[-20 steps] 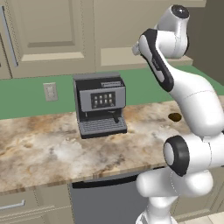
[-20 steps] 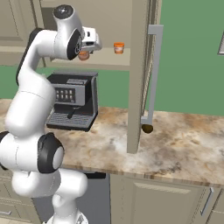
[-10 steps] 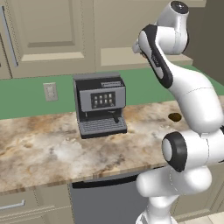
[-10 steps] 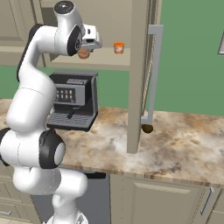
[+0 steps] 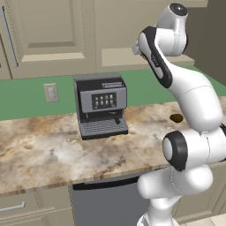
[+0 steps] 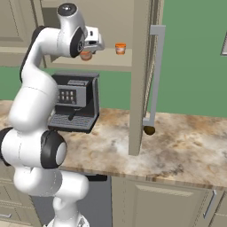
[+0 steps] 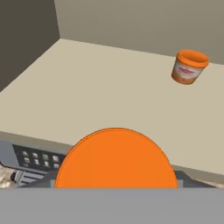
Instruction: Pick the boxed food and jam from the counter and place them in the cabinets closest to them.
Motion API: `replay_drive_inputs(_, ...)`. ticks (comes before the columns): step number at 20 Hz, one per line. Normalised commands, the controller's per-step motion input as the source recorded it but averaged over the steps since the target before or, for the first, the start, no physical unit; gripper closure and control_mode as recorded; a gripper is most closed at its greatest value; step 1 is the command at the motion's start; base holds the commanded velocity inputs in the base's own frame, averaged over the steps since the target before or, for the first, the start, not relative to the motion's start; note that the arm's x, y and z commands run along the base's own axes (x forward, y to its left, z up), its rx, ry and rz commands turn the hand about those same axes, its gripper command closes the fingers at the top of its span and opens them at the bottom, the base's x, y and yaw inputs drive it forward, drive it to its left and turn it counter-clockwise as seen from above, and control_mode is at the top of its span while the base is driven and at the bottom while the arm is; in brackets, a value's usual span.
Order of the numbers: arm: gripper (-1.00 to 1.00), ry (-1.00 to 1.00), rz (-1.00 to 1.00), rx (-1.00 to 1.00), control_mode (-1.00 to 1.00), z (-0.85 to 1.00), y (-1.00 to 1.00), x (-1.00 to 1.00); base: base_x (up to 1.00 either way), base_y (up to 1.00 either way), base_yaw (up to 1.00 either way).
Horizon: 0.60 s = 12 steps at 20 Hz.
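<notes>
Jaws point(image 6: 88, 52) up high at the front edge of the cabinet shelf point(image 7: 109, 94), closed partway around an orange jam jar point(image 6: 86, 55). In the hand view, big round orange lid of that jar point(image 7: 116, 158) right between the jaws, very close. Past the jaws and off to one side, a second small orange jar point(image 7: 188, 66) standing upright on the shelf, well apart from the held one. Far below the jaws, a black coffee machine point(image 6: 74, 102) on the marbled table point(image 6: 181, 148).
</notes>
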Motion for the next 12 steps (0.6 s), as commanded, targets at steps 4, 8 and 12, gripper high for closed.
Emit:
replay_drive_inputs(4,1.00,0.00,0.00,0.00,-1.00,-0.01,0.00,0.40,0.00,0.00,0.00)
replay_drive_inputs(8,1.00,0.00,0.00,0.00,-1.00,0.00,0.00,0.49,0.00,0.00,0.00)
replay_drive_inputs(12,1.00,0.00,-0.01,0.00,-1.00,0.00,0.00,0.45,0.00,0.00,0.00)
